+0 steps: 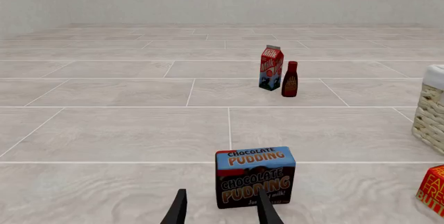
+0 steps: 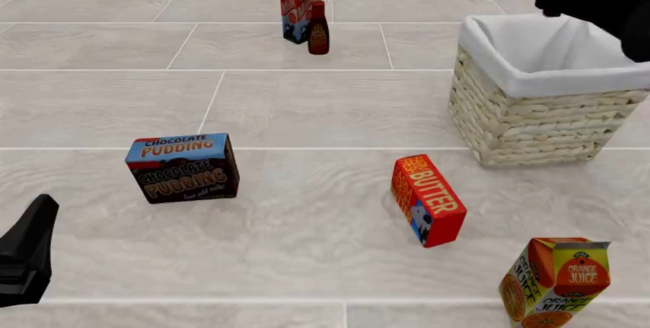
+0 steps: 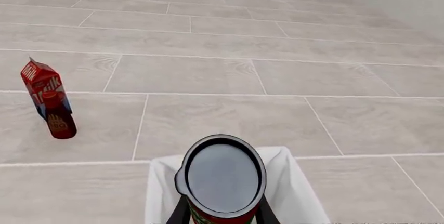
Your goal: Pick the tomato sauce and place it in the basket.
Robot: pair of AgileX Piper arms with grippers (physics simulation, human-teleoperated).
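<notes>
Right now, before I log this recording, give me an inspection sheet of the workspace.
Surface: pale tiled floor.
Job's things: tomato sauce held above the basket, not yet inside.
Clutter: chocolate pudding box, butter box, orange juice carton, milk carton beside a dark bottle.
End effectors: right end effector shut on the can; left end effector open, holding nothing.
Cables: nothing seen.
Surroundings: plain wall.

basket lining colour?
White cloth lining, folded over the pale straw wicker basket; clearest in the front view.
</notes>
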